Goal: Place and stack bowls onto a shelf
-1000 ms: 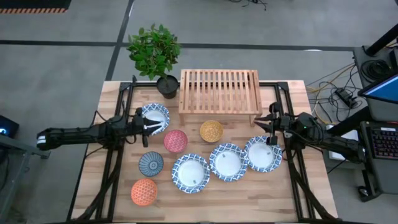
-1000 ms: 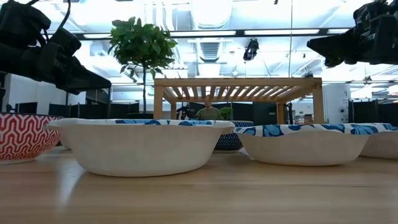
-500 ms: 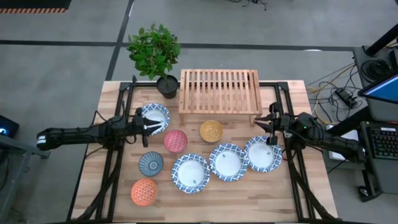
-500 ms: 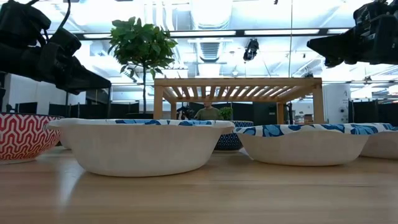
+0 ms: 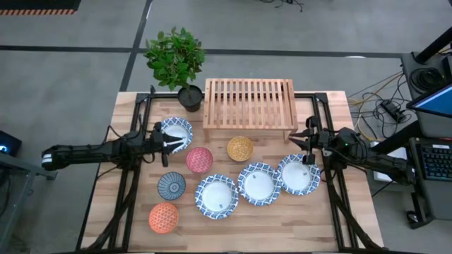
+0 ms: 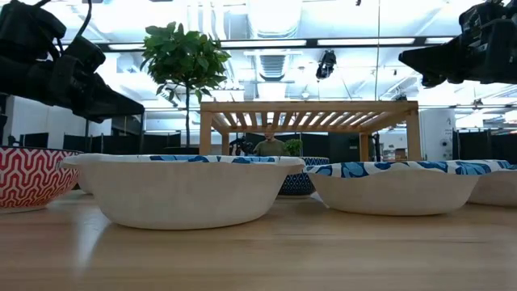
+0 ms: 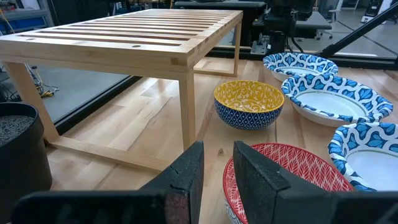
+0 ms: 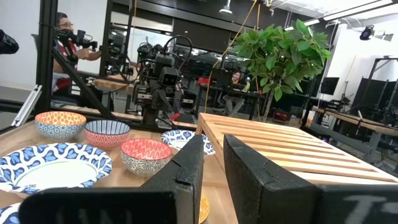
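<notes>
Four wide blue-white rimmed bowls rest on their bases on the table: one at far left (image 5: 175,131) and three in a row near the middle (image 5: 216,196), (image 5: 259,183), (image 5: 298,174). The smaller red bowl (image 5: 199,159), yellow bowl (image 5: 239,148), teal bowl (image 5: 171,185) and orange bowl (image 5: 164,217) stand between them. The slatted wooden shelf (image 5: 249,104) stands on its legs at the far edge. My left gripper (image 5: 176,141) hovers above the far-left wide bowl, with only a narrow gap between its fingers (image 7: 217,152). My right gripper (image 5: 298,139) hovers off the shelf's right near corner, also narrowly open (image 8: 213,146).
A potted plant in a black pot (image 5: 189,95) stands just left of the shelf. Black frame rails run along both table sides (image 5: 134,176), (image 5: 332,183). Bare planks lie along the near edge (image 5: 282,226). A person shows in the room beyond the table (image 6: 271,144).
</notes>
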`<state>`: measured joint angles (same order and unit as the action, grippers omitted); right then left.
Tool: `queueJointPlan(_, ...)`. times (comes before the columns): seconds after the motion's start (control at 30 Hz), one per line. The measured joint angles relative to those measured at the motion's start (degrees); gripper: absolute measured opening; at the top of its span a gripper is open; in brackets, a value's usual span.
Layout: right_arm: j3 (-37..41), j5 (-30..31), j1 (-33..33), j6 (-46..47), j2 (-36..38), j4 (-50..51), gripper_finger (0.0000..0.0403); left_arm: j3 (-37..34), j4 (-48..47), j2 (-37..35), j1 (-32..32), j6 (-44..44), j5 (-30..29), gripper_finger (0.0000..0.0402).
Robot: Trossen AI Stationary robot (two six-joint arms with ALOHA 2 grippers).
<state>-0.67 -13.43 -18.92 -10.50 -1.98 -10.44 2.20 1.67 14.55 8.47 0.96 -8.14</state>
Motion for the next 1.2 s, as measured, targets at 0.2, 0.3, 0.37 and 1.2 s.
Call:
queueJointPlan(0.2,0.00,0.00,0.00,0.00,0.00,0.02,0.0052,0.00,0.00,0.02,0.00,0.00,0.00,0.0070)
queueJointPlan(0.3,0.00,0.00,0.01,0.00,0.00,0.00,0.0052,-0.01,-0.01,0.02,-0.02,0.02,0.00,0.0070)
queueJointPlan(0.37,0.00,0.00,0.02,0.00,0.00,0.00,0.0052,0.00,0.00,0.02,-0.02,0.01,0.00,0.0070)
queueJointPlan(1.2,0.00,6.72,0.02,0.44,0.02,-1.03,0.0052,0.00,0.02,0.01,0.00,-0.37,0.00,0.0070)
